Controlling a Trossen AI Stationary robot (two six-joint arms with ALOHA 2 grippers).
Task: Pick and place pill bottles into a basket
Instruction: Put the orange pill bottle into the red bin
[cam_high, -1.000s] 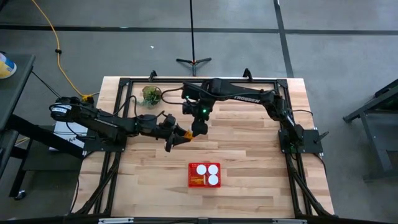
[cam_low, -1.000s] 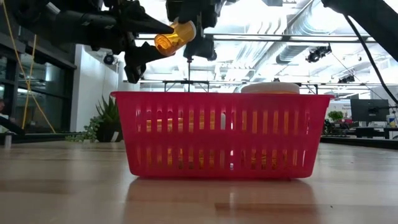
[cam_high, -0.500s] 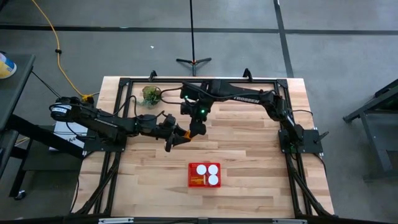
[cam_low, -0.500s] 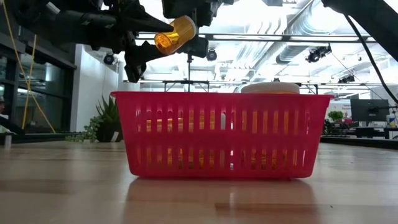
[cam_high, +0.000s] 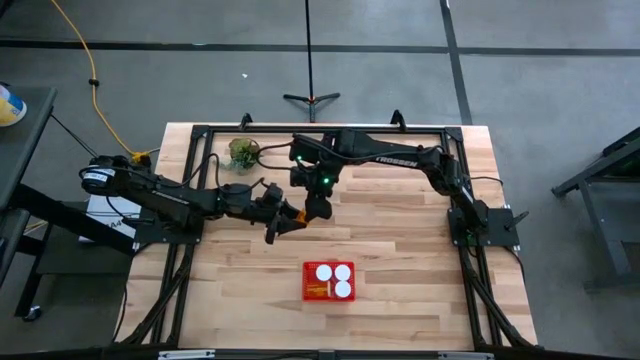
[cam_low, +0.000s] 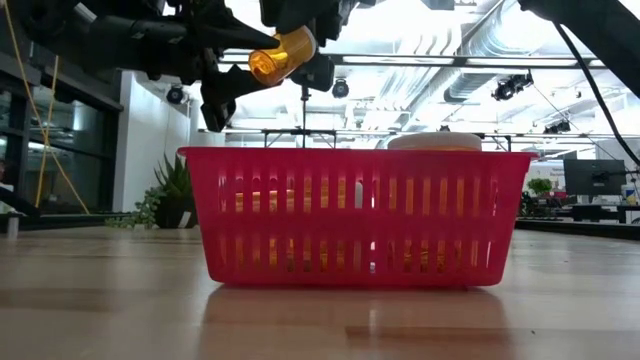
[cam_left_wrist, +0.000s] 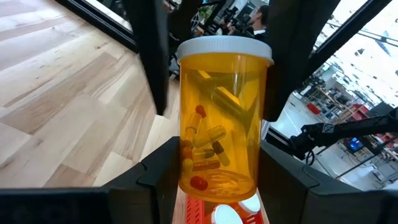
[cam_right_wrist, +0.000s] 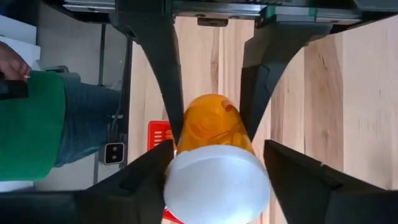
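both grippers meet at one orange bottle (cam_low: 282, 54): left gripper (cam_high: 291, 218) still pinches it, right gripper (cam_high: 314, 207), spread, has closed in.

bottle (cam_high: 299, 215) between both grippers, basket (cam_high: 329, 297) nearer front

A light wooden table (cam_high: 400, 250) lies beneath the end effectors. A small green leafy plant (cam_high: 242, 153) stands at its far edge, just beyond the left end effector. A tripod stand (cam_high: 311, 97) rises from the grey floor (cam_high: 550, 90) farther off. A yellow cable (cam_high: 92, 80) trails across the floor beyond the left arm's base. A person in a green top (cam_right_wrist: 28, 127) shows past the right end effector.
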